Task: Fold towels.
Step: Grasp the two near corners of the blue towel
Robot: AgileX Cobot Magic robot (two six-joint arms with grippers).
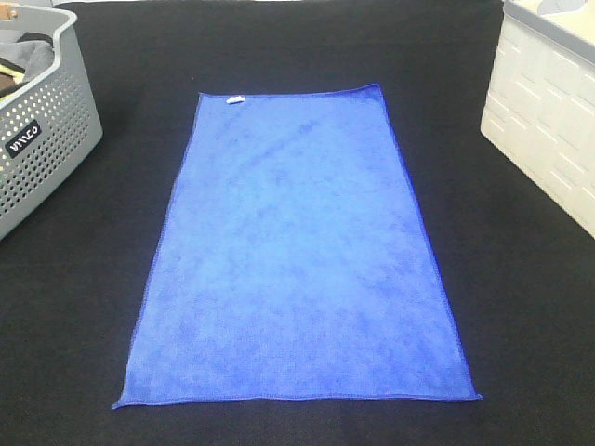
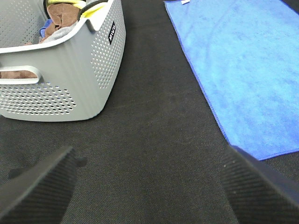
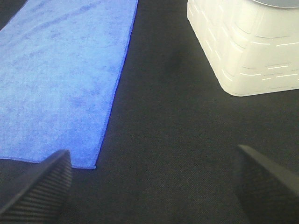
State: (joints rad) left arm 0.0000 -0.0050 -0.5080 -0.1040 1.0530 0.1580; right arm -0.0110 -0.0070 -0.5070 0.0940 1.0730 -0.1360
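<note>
A blue towel (image 1: 297, 251) lies spread flat and unfolded on the black table, long side running away from me, with a small white tag at its far left corner. It also shows in the left wrist view (image 2: 243, 70) and the right wrist view (image 3: 60, 74). Neither gripper appears in the exterior high view. My left gripper (image 2: 149, 196) is open and empty above bare table, off the towel's near left corner. My right gripper (image 3: 154, 186) is open and empty, off the towel's near right corner.
A grey perforated basket (image 1: 42, 139) holding other cloths stands at the far left; it also shows in the left wrist view (image 2: 70, 79). A white bin (image 1: 548, 121) stands at the far right, also in the right wrist view (image 3: 247, 51).
</note>
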